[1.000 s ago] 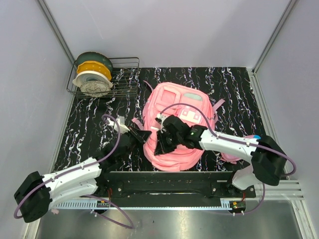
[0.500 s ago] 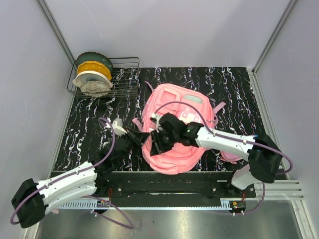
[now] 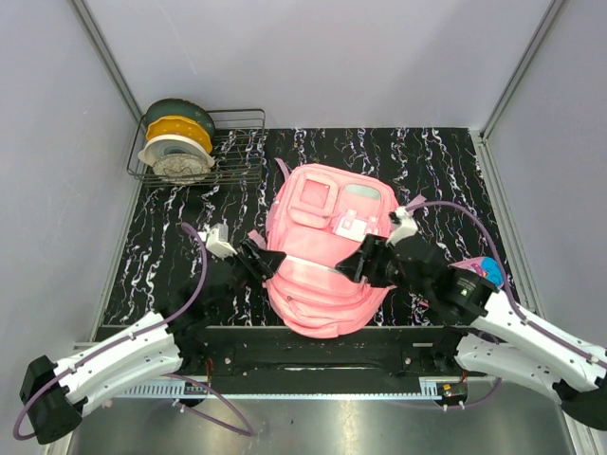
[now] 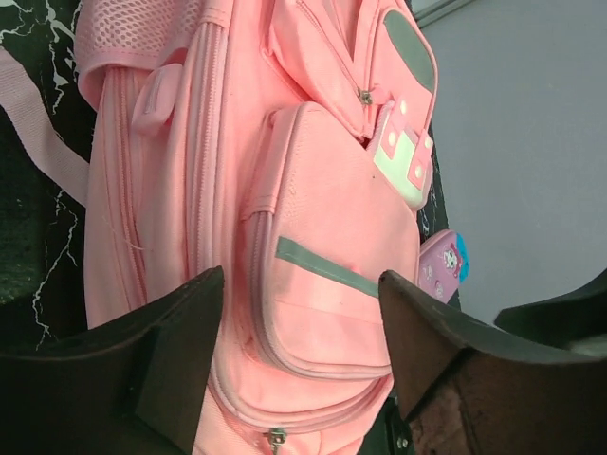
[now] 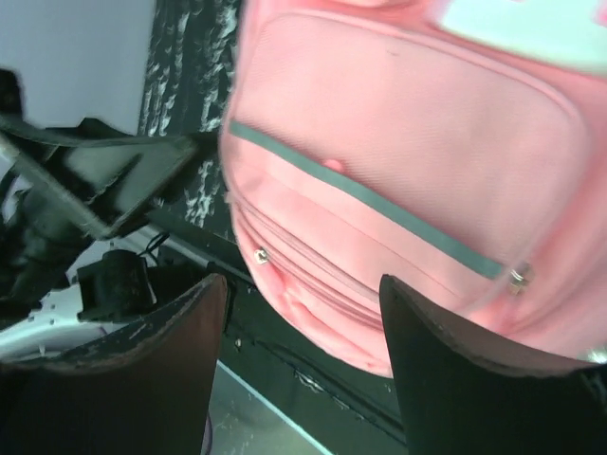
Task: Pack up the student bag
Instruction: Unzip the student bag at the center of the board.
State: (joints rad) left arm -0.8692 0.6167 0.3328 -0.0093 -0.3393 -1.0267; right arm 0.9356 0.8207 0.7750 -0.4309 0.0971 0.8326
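The bag (image 3: 322,275) lies flat in the middle of the table (image 3: 446,180), its low end close to the near edge, pockets facing up. The left gripper (image 3: 254,258) sits just beside its left flank and the right gripper (image 3: 365,265) over its right side. Both wrist views show the claws spread wide with nothing between them, so neither holds anything. The step in hand looks like the arms moving to take a fresh hold of the bag. To do that well, they should take hold without snagging a strap (image 3: 417,201) or dragging the fabric, which is soft and would shift easily. The bag should be left square to the near edge so its opening can be reached. The pencil case (image 4: 442,265), on the far side of the bag from the left claw, seems the likely thing to pack. The bag is pink all over, with a mint patch (image 3: 362,194), a white clasp (image 3: 349,226), a grey stripe (image 5: 379,204) across the front pocket and a metal zip pull (image 5: 260,254). The front pocket looks zipped. Whether the main compartment is open I cannot tell from these angles. A wire rack (image 3: 242,142) of dishes (image 3: 175,142) stands at the far left corner.
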